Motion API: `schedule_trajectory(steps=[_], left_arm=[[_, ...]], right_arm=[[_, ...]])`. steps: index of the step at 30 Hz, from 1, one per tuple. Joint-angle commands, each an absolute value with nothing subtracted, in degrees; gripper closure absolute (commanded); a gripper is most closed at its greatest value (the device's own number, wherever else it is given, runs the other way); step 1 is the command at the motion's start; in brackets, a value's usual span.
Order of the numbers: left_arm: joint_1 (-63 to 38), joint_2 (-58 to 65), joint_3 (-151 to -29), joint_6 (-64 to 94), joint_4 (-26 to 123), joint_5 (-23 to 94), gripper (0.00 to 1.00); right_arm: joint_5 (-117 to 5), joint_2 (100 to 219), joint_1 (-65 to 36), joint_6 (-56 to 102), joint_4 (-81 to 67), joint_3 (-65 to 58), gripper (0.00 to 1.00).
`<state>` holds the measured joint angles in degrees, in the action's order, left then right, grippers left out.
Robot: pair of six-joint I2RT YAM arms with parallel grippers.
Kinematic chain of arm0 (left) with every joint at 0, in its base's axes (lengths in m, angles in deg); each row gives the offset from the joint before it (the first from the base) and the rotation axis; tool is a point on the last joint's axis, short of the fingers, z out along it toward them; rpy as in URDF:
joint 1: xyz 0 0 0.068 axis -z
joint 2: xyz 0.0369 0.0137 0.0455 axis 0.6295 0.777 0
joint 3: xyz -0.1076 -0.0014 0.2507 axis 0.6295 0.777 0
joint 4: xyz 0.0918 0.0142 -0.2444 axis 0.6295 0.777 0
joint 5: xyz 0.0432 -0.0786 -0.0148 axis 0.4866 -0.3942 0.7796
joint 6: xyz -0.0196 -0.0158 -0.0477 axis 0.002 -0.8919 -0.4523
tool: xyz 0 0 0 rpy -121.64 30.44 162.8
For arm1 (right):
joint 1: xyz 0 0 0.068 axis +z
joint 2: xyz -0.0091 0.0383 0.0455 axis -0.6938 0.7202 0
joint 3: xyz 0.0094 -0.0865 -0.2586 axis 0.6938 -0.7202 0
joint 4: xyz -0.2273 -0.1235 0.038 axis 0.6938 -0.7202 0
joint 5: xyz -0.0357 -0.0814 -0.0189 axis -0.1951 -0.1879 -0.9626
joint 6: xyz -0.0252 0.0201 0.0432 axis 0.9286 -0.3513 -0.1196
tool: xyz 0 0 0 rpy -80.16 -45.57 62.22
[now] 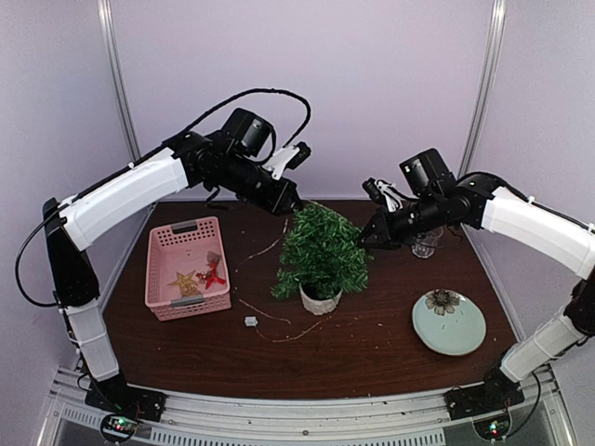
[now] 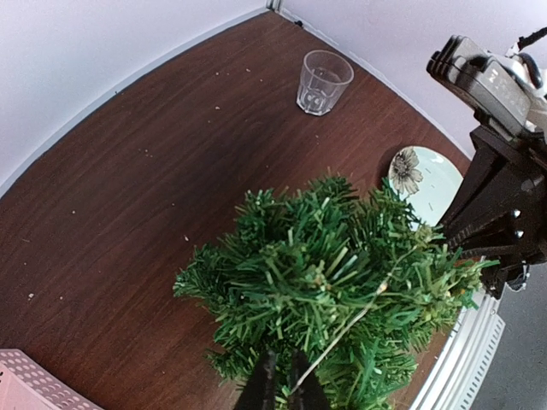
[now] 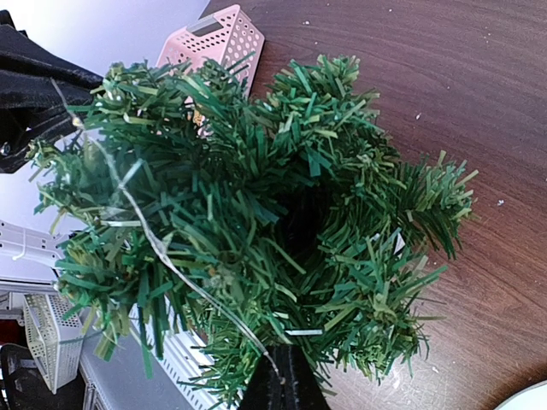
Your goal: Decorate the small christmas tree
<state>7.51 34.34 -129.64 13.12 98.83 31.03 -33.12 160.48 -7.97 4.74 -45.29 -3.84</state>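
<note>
The small christmas tree [image 1: 321, 251] stands in a white pot [image 1: 320, 299] at the table's middle. A thin light wire [image 2: 359, 312] lies across its top. My left gripper [image 1: 290, 206] is at the tree's upper left, its fingers [image 2: 267, 376] slightly open around one part of the wire. My right gripper [image 1: 364, 240] is at the tree's right side, shut on the wire [image 3: 162, 252] where it ends at the fingertips [image 3: 289, 376]. The rest of the wire [image 1: 268, 247] trails down to the table beside a small white box [image 1: 250, 321]. The tree is large in both wrist views [image 2: 325, 273] [image 3: 256, 196].
A pink basket [image 1: 160, 279] at the left holds a gold star [image 1: 184, 280] and a red ornament [image 1: 215, 273]. A clear glass [image 1: 426, 243] stands behind the right gripper. A pale green plate [image 1: 460, 339] with a flower-shaped piece [image 1: 442, 299] lies at the front right.
</note>
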Motion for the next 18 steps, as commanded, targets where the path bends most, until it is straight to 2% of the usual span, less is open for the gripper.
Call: schedule_trajectory(steps=[1, 5, 8, 10, 15, 18], left_arm=[[7.1, 34.2, -129.1, 13.0, 99.4, 31.3, 0.90], [7.0, 32.0, -127.4, 13.4, 99.6, 31.3, 0.81], [6.7, 30.0, -125.5, 13.8, 99.0, 30.7, 0.79], [6.5, 28.7, -124.0, 13.9, 97.6, 29.3, 0.83], [5.7, 27.8, -122.7, 13.1, 95.6, 27.3, 1.00], [5.3, 27.8, -122.4, 12.6, 93.9, 25.7, 1.00]], right_arm=[[-32.9, 161.4, -8.3, 4.4, -44.4, -4.4, 1.00], [-32.8, 161.3, -8.2, 4.3, -44.4, -4.0, 1.00], [-32.9, 161.0, -8.3, 4.3, -44.3, -3.7, 1.00], [-32.9, 160.7, -8.3, 4.1, -44.1, -3.6, 1.00], [-33.6, 159.8, -8.2, 3.7, -43.8, -3.5, 1.00], [-33.8, 159.4, -8.3, 3.4, -43.4, -3.3, 1.00]])
